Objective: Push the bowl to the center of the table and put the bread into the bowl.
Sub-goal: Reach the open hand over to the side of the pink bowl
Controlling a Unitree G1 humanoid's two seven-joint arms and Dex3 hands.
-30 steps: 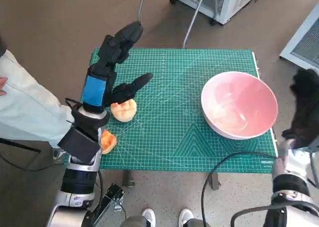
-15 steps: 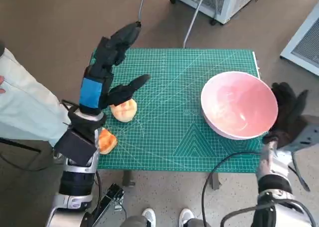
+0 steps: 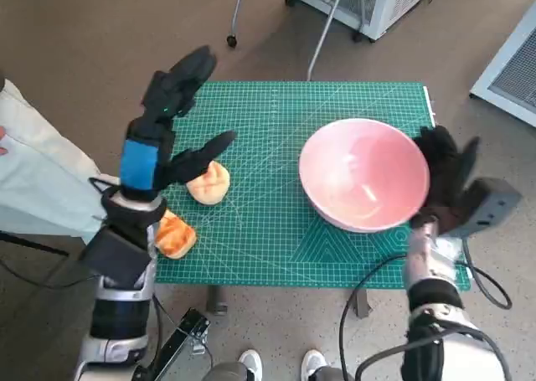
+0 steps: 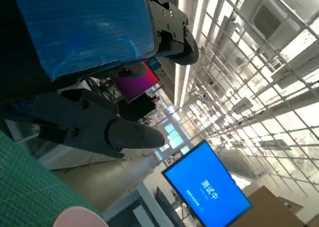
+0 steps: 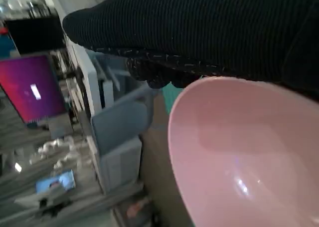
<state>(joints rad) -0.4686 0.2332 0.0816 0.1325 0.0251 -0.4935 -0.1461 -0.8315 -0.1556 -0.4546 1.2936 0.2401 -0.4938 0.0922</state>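
A large pink bowl (image 3: pixel 364 175) sits on the green cutting mat (image 3: pixel 276 130), right of the middle; it fills much of the right wrist view (image 5: pixel 249 157). My gloved right hand (image 3: pixel 446 173) presses flat against the bowl's right rim, fingers spread, holding nothing. A pale bread roll (image 3: pixel 208 182) lies on the mat's left part. My left hand (image 3: pixel 172 121) hovers raised above the roll, fingers apart and empty; its black fingers (image 4: pixel 99 127) show in the left wrist view. A second orange-crusted bread (image 3: pixel 174 234) lies at the mat's front left corner.
The mat covers the small table (image 3: pixel 431 105). A person's pale sleeve (image 3: pixel 38 176) is at the left edge. A cable (image 3: pixel 368 280) loops below the table's front edge. A white cabinet (image 3: pixel 377 0) and chair legs (image 3: pixel 322 38) stand behind the table.
My right hand has come in from the right, met the bowl's rim and pushed the bowl left toward the mat's middle. The left hand has drifted slightly left, still raised.
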